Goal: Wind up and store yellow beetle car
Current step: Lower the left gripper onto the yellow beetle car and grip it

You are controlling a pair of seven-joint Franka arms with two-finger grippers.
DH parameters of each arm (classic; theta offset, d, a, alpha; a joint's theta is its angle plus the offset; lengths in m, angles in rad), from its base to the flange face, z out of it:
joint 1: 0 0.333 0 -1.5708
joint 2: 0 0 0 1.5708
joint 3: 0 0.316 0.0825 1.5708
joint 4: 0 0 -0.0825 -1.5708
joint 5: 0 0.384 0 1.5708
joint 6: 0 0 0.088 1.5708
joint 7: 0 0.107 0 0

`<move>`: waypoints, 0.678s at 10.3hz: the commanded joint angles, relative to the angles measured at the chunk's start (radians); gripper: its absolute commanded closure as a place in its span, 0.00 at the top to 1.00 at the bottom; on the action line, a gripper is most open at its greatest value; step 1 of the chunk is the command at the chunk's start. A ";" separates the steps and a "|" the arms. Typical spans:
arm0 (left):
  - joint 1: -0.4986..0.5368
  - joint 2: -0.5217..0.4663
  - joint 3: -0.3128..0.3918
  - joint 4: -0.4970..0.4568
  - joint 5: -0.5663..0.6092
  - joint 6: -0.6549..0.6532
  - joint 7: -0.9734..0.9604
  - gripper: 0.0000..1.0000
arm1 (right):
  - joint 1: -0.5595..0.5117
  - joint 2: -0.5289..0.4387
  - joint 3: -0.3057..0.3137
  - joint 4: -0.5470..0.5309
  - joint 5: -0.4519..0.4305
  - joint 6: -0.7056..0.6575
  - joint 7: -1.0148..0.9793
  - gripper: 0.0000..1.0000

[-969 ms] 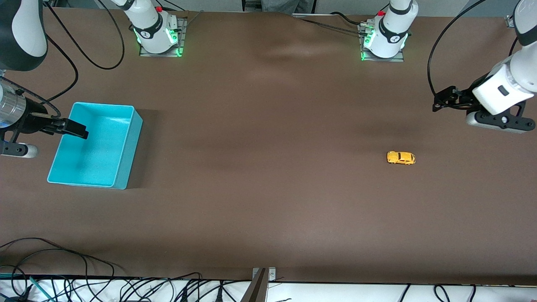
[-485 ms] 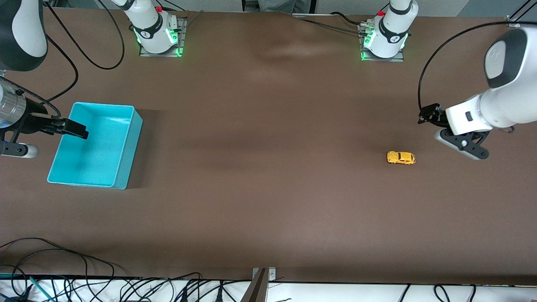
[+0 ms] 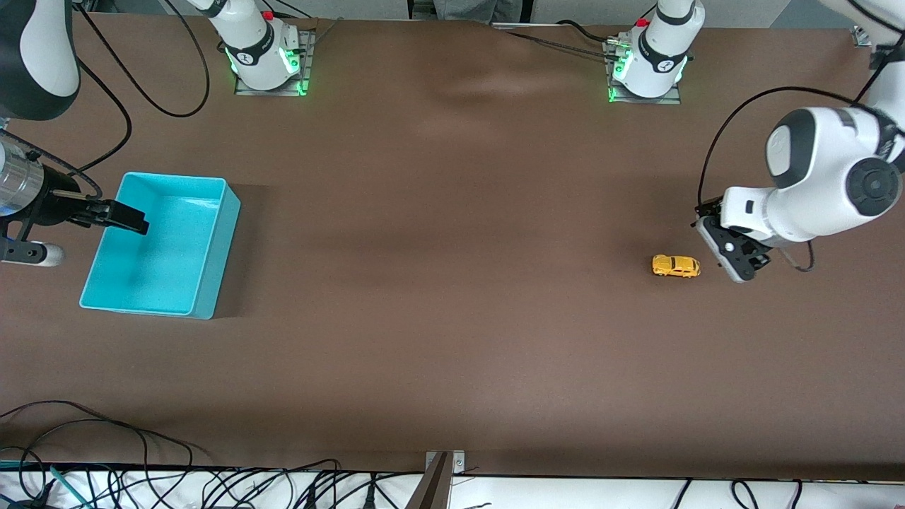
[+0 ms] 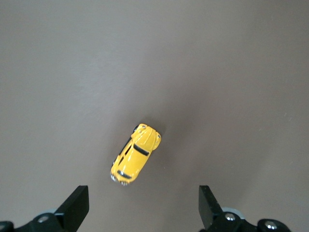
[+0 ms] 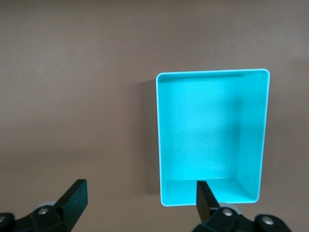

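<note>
Both pairs of fingers stand spread wide with nothing between them. In the left wrist view the two dark fingertips [image 4: 77, 205] frame bare brown table, and the yellow beetle car [image 4: 135, 153] sits on the table [image 3: 452, 283] ahead of the gap, on its wheels and turned at an angle to the line between the fingers. From the front camera the left gripper [image 3: 732, 251] hangs well above the table just beside the car [image 3: 676, 266], toward the left arm's end, apart from it and not touching. The car lies well apart from the turquoise bin [image 3: 215, 240], which stands at the right arm's end of the table, upright with its open top showing a bare floor. The right gripper [image 3: 120, 215] waits in the air over the bin's rim at the edge toward the right arm's end, its dark fingers reaching across above the bin's inside. In the right wrist view one fingertip [image 5: 205, 195] of that gripper overlaps the bin's wall [image 5: 251, 191] while the other shows over the brown table beside the bin. Black cables [image 3: 141, 452] lie along the table edge nearest the front camera, and the two arm bases with green lights [image 3: 269, 67] stand along the edge farthest from that camera.
</note>
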 commanded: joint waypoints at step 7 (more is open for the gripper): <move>0.008 0.178 -0.002 -0.188 0.191 0.461 0.274 1.00 | 0.000 -0.008 -0.001 -0.010 -0.002 0.007 0.009 1.00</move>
